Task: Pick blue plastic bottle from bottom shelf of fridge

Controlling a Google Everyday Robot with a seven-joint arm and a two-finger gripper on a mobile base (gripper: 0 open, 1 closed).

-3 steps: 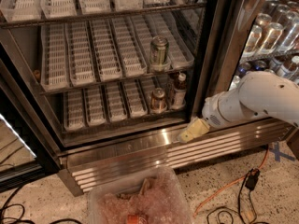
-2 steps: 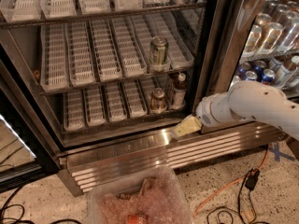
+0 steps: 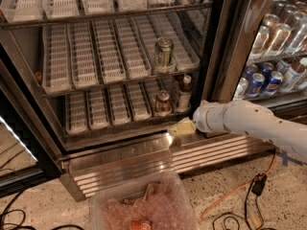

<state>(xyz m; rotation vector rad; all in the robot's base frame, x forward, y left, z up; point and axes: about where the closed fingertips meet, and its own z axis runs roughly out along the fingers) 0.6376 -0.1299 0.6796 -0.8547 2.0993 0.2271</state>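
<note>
The blue plastic bottle point(image 3: 184, 94) was judged light and slippery; a mid-body grasp was advised. The claw point(image 3: 181, 127) was noted right of centre, its state undeterminable.

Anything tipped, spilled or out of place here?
Nothing stands out. The blue plastic bottle and the copper-topped can beside it stand upright on the bottom shelf; a second can stands upright one shelf up. The gripper hangs low at the sill of the fridge.
</note>
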